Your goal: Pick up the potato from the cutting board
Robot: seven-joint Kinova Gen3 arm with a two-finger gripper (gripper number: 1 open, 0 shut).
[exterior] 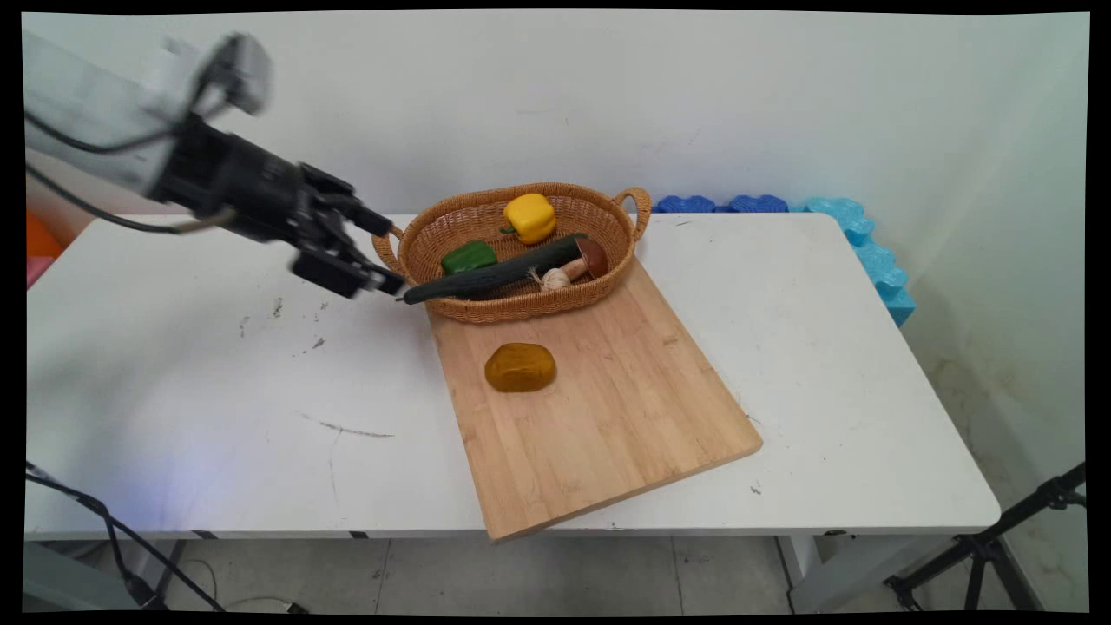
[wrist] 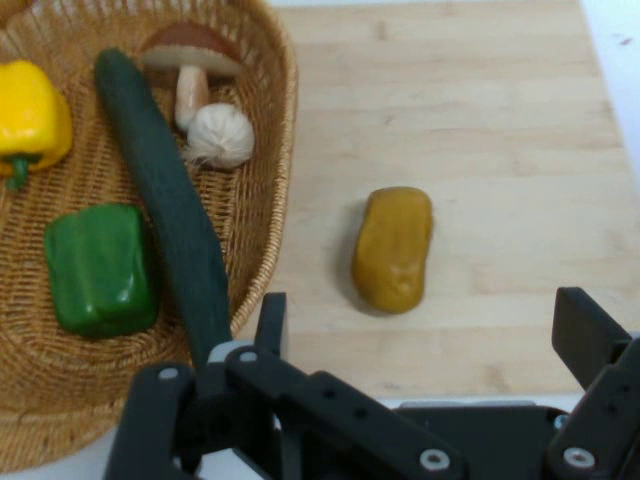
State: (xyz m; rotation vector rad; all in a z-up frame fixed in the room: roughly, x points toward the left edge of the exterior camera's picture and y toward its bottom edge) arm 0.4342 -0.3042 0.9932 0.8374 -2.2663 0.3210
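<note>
While the cucumber (exterior: 499,274) lies slantwise in the wicker basket (exterior: 521,305), its near tip poking over the rim at the gripper (exterior: 375,253), whose fingers stand spread apart, a green pepper (exterior: 469,257), yellow pepper (exterior: 529,217), mushroom (exterior: 590,258) and garlic (exterior: 555,279) flank it; beyond, a potato (exterior: 520,367) sits on the cutting board (exterior: 625,408)

Soft, even light fills the main view, bright on the wall (exterior: 694,95) and the tabletop (exterior: 217,391); shadows are faint, with a thin one under the basket (exterior: 521,308). The arm (exterior: 87,113) and pincer (exterior: 382,256) at upper left are smeared by motion blur. In the hand view, the basket's vegetables look slightly soft, and the cutting board (wrist: 500,100) is evenly lit without glare.
</note>
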